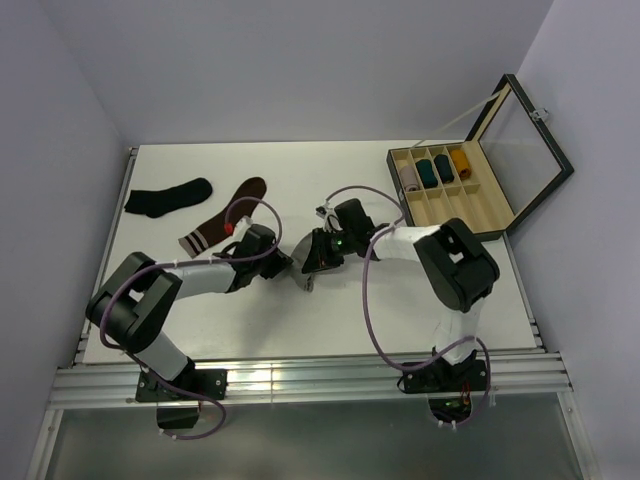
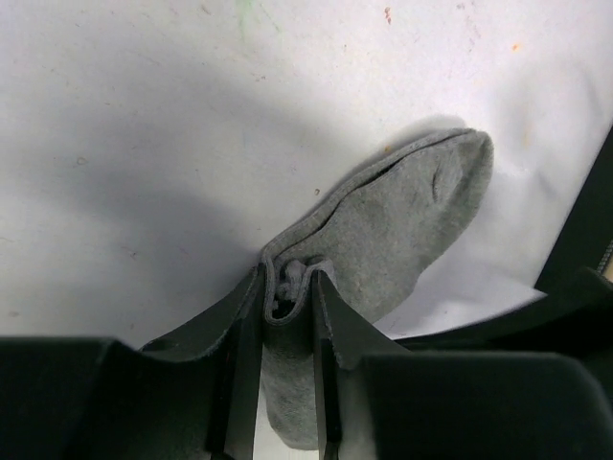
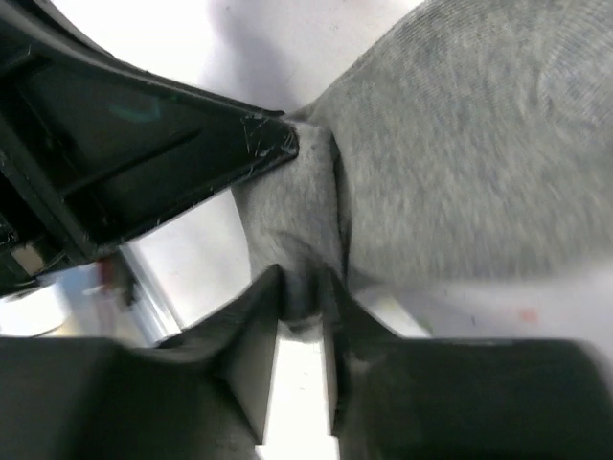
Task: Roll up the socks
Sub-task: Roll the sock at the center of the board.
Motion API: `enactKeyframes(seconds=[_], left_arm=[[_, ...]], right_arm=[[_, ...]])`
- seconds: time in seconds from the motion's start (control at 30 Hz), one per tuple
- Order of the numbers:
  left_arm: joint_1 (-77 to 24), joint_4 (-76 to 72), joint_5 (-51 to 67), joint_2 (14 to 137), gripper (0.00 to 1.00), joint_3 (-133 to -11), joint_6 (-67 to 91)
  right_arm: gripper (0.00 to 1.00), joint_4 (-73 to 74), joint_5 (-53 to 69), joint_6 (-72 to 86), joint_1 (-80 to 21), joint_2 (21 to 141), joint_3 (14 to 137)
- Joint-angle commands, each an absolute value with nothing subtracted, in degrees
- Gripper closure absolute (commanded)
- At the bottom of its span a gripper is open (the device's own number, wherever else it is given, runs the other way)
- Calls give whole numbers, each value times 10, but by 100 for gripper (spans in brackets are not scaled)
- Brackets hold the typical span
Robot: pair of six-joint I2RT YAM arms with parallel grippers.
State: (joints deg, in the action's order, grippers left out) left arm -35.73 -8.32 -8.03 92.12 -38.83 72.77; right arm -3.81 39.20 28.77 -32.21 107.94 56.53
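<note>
Claws [image 2: 287, 287] [image 3: 302, 287]: two, pinching one grey sock [image 2: 412, 211].

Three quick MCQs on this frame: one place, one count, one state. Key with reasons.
1. The black sock lies: A far left of the table; B near right corner; C centre.
2. Number of rolled socks in the box: A two; B four; C six.
3. The left gripper is: A open over bare table; B shut on the grey sock; C shut on nothing.
Key: 1A, it lies by the far left edge; 2B, four rolls fill one row; 3B, fabric pinched between its fingers.
</note>
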Motion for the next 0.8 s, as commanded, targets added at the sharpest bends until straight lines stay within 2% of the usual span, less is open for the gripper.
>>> enactKeyframes(seconds=[0.0, 0.03, 0.13, 0.23, 0.4, 0.77], left_arm=[[-359, 43, -92, 935, 98, -418, 675], [-359, 66, -94, 933, 99, -424, 659], [-359, 103, -97, 931, 100, -450, 633], [-359, 143, -96, 930, 100, -472, 614], [-359, 173, -85, 936, 100, -492, 599], [-355, 185, -69, 957, 100, -504, 590]], right_arm=[[67, -37, 256, 214, -351, 1004, 533], [59, -49, 232, 191, -359, 987, 517], [49, -87, 115, 133, -409, 926, 481], [44, -141, 5, 80, -469, 885, 440], [40, -211, -104, 29, -533, 862, 402], [39, -238, -136, -37, -620, 906, 429]])
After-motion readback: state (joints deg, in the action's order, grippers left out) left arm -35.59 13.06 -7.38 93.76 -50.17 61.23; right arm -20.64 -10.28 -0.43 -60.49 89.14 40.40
